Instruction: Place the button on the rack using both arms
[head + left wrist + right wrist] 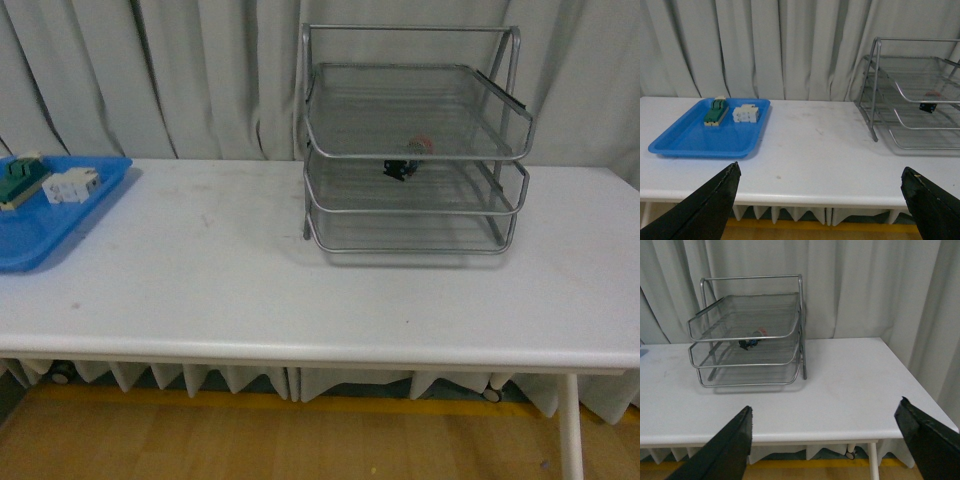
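I read the placing as done: the button (pixel 408 160) lies on the rack (pixel 415 150)'s middle tier. My left gripper (pixel 822 200) and right gripper (pixel 825 440) hang spread wide, empty; next I'd just park both arms

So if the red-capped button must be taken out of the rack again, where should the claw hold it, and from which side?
Grip the dark body of the button, not the round cap. Come in through the rack's open front, between the top and middle tiers; the mesh above blocks a top-down reach.
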Available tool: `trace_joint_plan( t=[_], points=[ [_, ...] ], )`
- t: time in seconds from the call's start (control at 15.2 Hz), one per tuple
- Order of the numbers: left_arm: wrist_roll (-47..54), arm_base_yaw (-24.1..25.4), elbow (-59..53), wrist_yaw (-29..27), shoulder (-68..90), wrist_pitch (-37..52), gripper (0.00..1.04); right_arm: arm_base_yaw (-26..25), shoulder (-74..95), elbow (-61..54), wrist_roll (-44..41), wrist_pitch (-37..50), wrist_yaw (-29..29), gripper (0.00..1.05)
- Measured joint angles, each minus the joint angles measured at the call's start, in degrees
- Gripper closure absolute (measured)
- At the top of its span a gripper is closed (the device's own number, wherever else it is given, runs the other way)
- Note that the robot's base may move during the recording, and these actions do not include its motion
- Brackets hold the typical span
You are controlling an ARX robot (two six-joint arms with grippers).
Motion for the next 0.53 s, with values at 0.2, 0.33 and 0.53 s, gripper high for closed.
trace_joint_plan(
  t=[0.2,0.33,0.53],
  points=[
    [0.0,0.0,0.0,-0.02,0.0,0.0,0.07,0.0,0.0,0.0,-0.02,-0.02,0.0,0.07],
    [0.0,0.0,0.0,-0.02,0.0,0.0,0.07,0.0,0.0,0.0,-0.02,-0.02,0.0,0.06],
    [0.0,0.0,0.0,0.0,0.0,0.0,0.07,0.0,0.0,0.0,-0.02,-0.02,0.0,0.06]
  ],
)
